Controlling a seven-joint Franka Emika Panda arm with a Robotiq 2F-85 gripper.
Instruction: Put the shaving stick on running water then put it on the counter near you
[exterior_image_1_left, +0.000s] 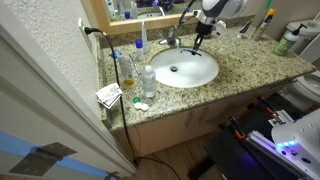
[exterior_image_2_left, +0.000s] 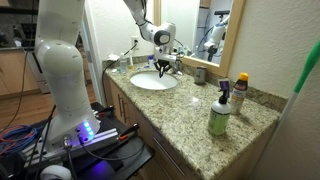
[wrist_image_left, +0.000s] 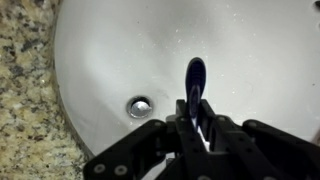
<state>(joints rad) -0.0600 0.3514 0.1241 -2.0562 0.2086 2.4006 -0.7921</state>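
Shaving stick (wrist_image_left: 195, 82) clamped between jaws over white basin (wrist_image_left: 110, 50)

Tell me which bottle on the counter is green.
The pale green bottle standing beside the dark, orange-capped bottle; the clear bottle and amber bottle past the basin are not green.

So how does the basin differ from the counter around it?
The basin is plain white; the counter is speckled beige and brown. The basin is an oval hollow with a drain; the counter is long and flat. The gripper holds the razor over the basin, not over the counter. Both look smooth and hard.
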